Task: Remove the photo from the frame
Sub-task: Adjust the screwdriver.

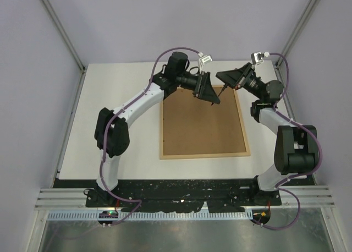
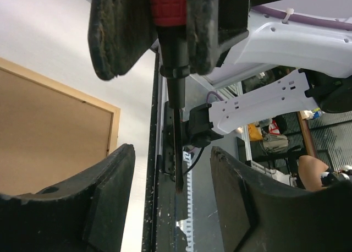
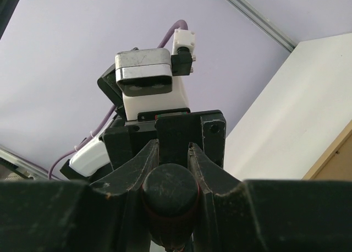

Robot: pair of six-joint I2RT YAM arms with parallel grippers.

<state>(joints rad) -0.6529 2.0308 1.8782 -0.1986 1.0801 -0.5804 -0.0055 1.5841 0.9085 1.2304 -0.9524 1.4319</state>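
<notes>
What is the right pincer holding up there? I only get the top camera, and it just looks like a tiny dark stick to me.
Observer: The left wrist view shows it. The right pincer is shut on a screwdriver with a red handle, its metal end pointing away from the pincer.
Operator: Ooh! Is the left pincer grabbing it too?
Observer: No. Its two fingers stand apart, one on each side of the metal end, with a gap showing on both sides.
</notes>
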